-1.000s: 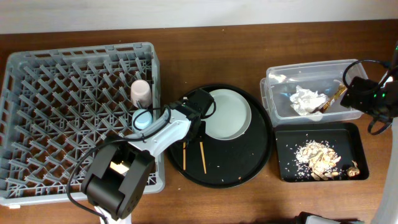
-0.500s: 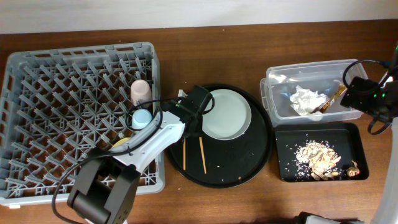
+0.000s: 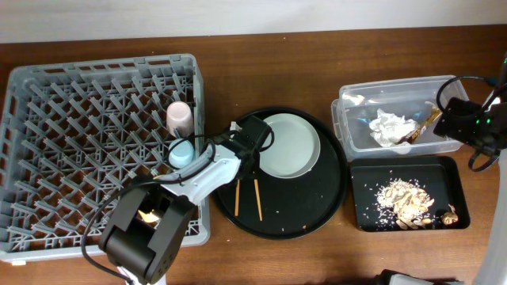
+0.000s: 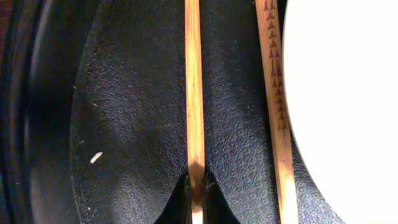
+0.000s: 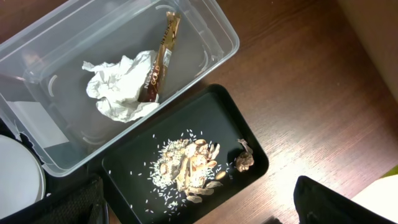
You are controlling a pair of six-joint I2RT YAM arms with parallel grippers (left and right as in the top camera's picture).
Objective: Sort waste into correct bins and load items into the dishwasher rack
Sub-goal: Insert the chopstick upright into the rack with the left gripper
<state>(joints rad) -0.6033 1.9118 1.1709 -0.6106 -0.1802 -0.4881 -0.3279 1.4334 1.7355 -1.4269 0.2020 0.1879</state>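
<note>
My left gripper (image 4: 194,190) is shut on the middle of one of two thin wooden chopsticks (image 4: 194,93) lying on the large round black tray (image 3: 317,207); from overhead it (image 3: 244,158) sits at the tray's left. The grey-white plate (image 3: 289,145) lies beside it. The blue cup (image 3: 181,152) and pink cup (image 3: 179,117) stand in the grey dishwasher rack (image 3: 79,119). The yellow bowl (image 3: 146,214) is mostly hidden under my left arm. My right gripper (image 5: 205,214) is open and empty above the bins. The clear tub (image 5: 224,31) holds tissue (image 5: 118,90) and wrapper (image 5: 158,68). The black tray (image 5: 124,162) holds food scraps (image 5: 186,165).
The second chopstick (image 4: 277,112) lies parallel to the held one, right beside the plate's rim (image 4: 348,93). The rack's right wall (image 3: 200,119) stands close to the round tray. Bare wooden table (image 3: 261,63) runs along the back.
My left arm's elbow swung out to the left and back again, while its gripper stayed at the chopsticks. The right arm has not moved.
</note>
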